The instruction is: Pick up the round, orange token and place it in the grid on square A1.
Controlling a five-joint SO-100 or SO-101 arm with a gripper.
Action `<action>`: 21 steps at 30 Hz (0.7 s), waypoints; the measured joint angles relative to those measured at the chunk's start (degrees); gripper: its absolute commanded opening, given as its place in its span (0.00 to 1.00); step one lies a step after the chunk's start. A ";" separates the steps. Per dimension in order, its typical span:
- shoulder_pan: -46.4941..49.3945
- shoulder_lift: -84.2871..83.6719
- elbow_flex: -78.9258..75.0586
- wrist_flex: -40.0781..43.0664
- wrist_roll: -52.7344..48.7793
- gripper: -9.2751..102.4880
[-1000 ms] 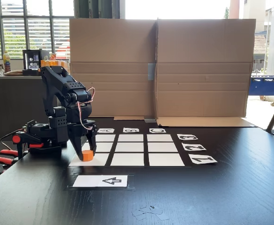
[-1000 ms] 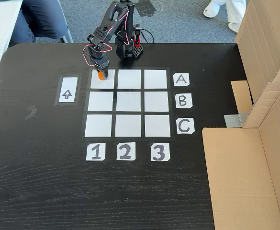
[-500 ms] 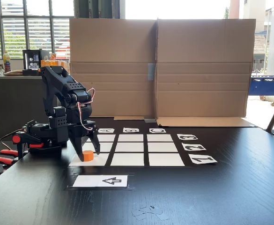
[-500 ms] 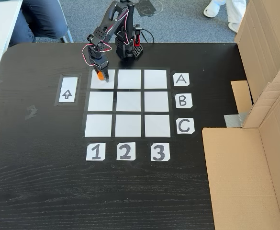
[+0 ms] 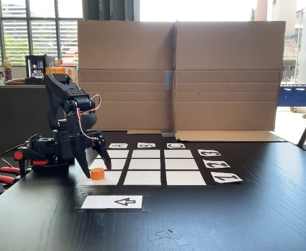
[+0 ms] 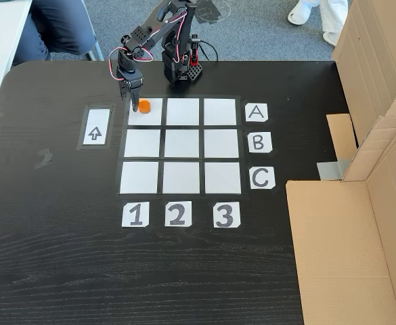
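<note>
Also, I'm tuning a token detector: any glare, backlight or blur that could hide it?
In the fixed view from the table's side, bright windows backlight the scene, but the token stays sharp beside the open gripper. In the fixed view from above, lighting is even, and the token contrasts clearly on square A1.

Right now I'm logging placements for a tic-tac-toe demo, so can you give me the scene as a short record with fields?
token: orange token resting on the grid, free of the hand
cell: square A1, the corner where row A meets column 1
hand: the hand open, fingers spread, beside the token
grid: the grid, other eight cells bare
nearby: arrow card beside the grid; cardboard panels at the table's edge
</note>
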State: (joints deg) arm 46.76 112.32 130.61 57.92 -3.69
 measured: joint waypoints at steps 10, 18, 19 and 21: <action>5.27 23.38 -0.88 3.69 -0.18 0.34; 16.26 40.43 -2.20 8.26 -0.18 0.32; 18.11 42.71 -2.20 8.79 -0.18 0.31; 21.18 45.88 -2.37 9.84 -0.18 0.31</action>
State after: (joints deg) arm 67.94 158.20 128.23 67.76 -3.87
